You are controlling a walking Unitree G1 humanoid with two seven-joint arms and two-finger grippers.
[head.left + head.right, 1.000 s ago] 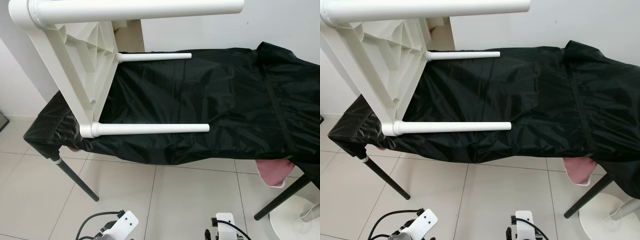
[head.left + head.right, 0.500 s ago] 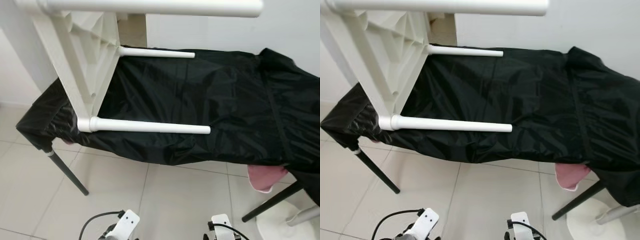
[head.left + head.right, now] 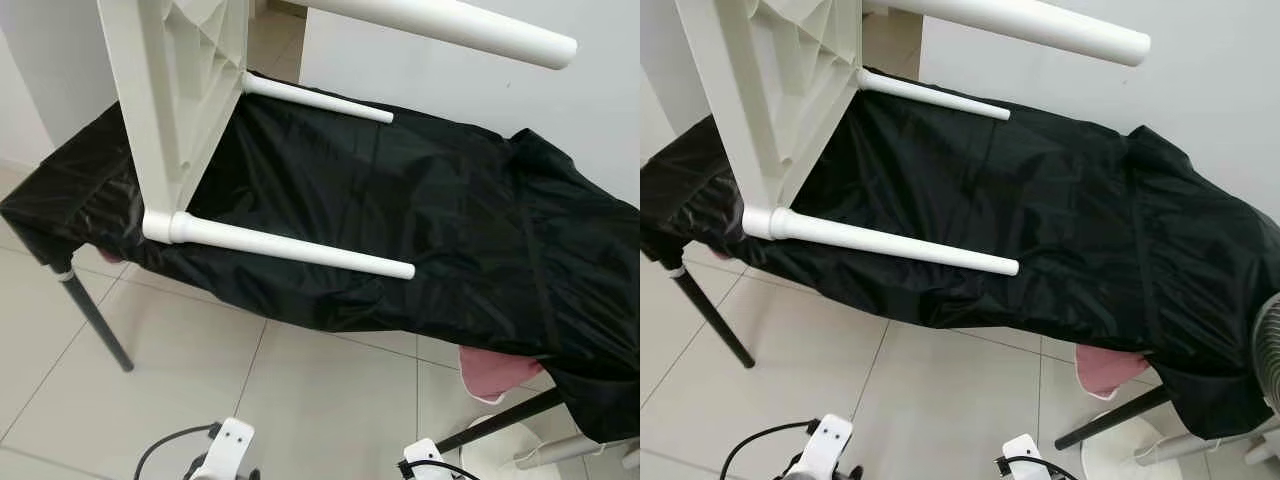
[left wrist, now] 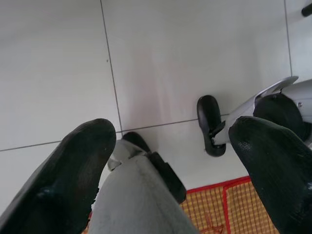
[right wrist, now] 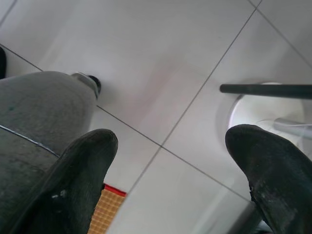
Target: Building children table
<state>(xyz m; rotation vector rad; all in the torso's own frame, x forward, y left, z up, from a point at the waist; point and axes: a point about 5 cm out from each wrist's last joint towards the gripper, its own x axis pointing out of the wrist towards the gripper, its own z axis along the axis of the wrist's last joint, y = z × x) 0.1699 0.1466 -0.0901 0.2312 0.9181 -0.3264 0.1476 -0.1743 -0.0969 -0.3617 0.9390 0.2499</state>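
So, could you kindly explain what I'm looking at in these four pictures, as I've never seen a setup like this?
It is a walking humanoid robot with two arms. The two wide pictures come from a stereo camera on its head, looking forward and down. They show a white children's table resting on its side on a larger table draped with a black cover, its white legs sticking out sideways. A pink cloth peeks out below the cover. The other two pictures come from cameras on the wrists, looking along each gripper's black fingers. The left gripper and right gripper are both open, holding nothing, pointed at the tiled floor.
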